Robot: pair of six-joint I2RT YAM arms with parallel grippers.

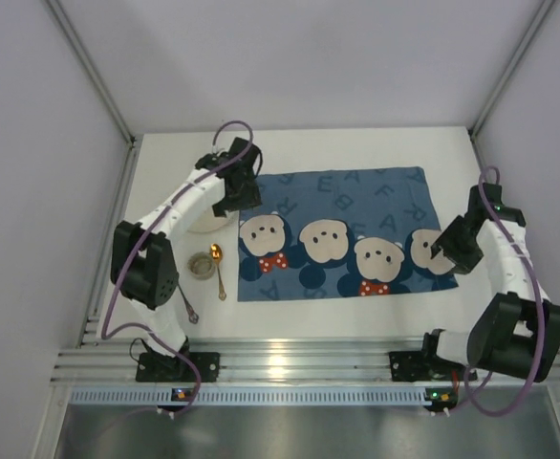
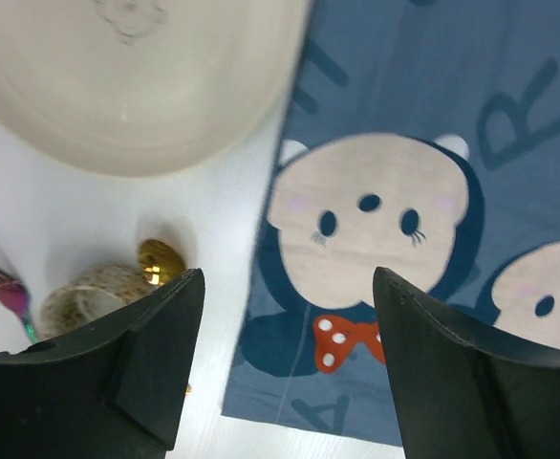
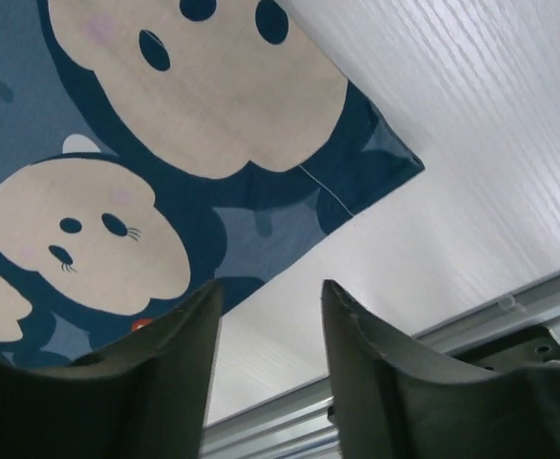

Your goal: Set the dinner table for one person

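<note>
The table [image 1: 356, 153], a large flat rectangle in plain matte white, is filling the floor of the enclosure from the arm bases to the far wall and is carrying every item. A blue mat [image 1: 347, 229], printed with cartoon mice and pale letters, is lying flat across its middle, reaching toward the right edge.

The left gripper [image 2: 288, 277] is hovering over the mat's left border, its fingers spread wide with nothing between them. A cream plate [image 2: 137, 86] is sitting on the table just beside the mat's far-left corner, partly hidden under the left arm in the top view.

Nearer the table's left edge, a small beige cup [image 1: 201, 265] is standing with a gold spoon [image 1: 219, 273] just beside it, the spoon's handle pointing toward the near edge. An iridescent fork [image 1: 186, 306] is lying closer to the near-left corner, partly under the arm.

The right gripper [image 3: 270, 287] is hanging above the mat's near-right corner, its fingers parted and pinching nothing; bare white tabletop is showing beyond that corner.
</note>
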